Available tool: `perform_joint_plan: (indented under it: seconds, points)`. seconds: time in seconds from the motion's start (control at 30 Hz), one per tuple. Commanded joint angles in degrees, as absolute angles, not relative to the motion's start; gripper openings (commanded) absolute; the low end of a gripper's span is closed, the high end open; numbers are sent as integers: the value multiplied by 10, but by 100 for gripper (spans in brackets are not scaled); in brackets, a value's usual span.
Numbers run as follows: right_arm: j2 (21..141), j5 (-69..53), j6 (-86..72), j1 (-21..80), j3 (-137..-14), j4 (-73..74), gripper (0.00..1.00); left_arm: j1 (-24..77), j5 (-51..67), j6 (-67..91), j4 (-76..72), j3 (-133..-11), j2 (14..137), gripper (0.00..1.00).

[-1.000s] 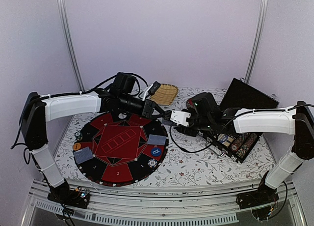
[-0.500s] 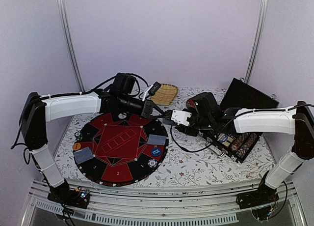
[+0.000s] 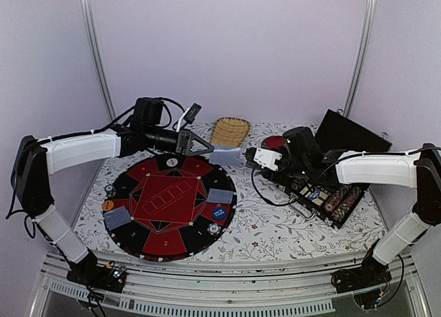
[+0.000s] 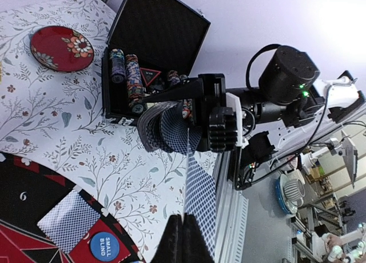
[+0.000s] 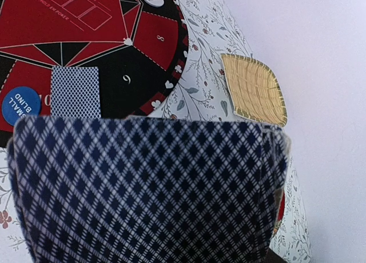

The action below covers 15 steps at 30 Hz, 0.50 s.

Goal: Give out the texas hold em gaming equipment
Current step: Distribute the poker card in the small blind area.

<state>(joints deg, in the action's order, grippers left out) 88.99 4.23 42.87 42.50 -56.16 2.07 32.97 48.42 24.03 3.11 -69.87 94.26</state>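
One card pinched beside the chip case
Left gripper (image 4: 183,243) is closed on a single blue-backed card (image 4: 200,188). Right gripper (image 3: 250,156) clamps the fanned deck (image 4: 166,131) beside the open black case (image 4: 160,28), which holds rows of chips (image 4: 130,74).

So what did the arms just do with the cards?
The left gripper closed on one card from the deck in the right gripper and pulled it leftward; the right arm backed off to the right, still holding the deck. The dealt cards on the mat, the small blind button, the basket and the chip case stayed put.
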Motion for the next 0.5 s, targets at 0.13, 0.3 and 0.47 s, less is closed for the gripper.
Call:
perform_joint_plan:
  seconds: [0.13, 0.3, 0.47]
  points:
    - [854, 60, 430, 404, -560, 4, 48, 232, 480, 208, 36, -652, 917, 0]
    - [847, 53, 430, 405, -569, 15, 48, 242, 454, 185, 43, -652, 1001, 0]
    - [845, 48, 429, 404, -570, 17, 48, 280, 476, 215, -31, -668, 1093, 0]
